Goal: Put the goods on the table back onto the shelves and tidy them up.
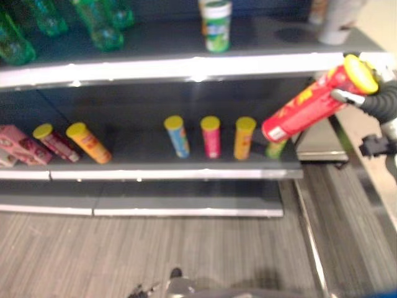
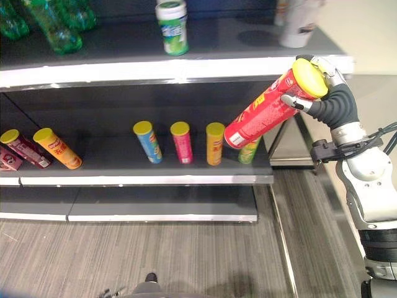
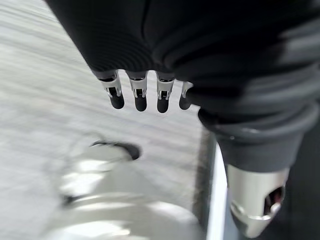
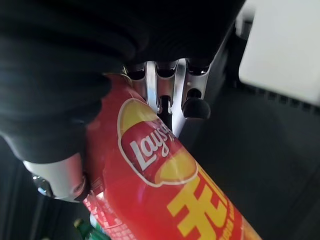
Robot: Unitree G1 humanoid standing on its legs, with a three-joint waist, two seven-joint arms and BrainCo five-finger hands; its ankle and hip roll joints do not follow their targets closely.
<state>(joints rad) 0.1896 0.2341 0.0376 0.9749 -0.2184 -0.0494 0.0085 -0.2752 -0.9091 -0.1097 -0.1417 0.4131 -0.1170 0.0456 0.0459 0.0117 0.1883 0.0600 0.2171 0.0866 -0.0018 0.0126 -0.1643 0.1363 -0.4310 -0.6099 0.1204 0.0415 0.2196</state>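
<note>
Here the right hand (image 2: 313, 102) grips a glossy red cylindrical can (image 2: 263, 115); left hand (image 3: 145, 95) relaxed.

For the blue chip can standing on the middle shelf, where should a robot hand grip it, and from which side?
Around the mid-body of the blue chip can, coming from the open shelf front: it stands nearly upright, apart from the pink can, while the upper shelf overhangs its yellow lid.

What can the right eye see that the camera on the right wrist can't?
Right eye alone: the middle shelf with a row of small upright cans, blue, pink and orange, and green bottles on the top shelf.
Right wrist alone: a close look at the can's logo, with the fingers curled against it.
Both: the right hand holding the tilted red can.
</note>
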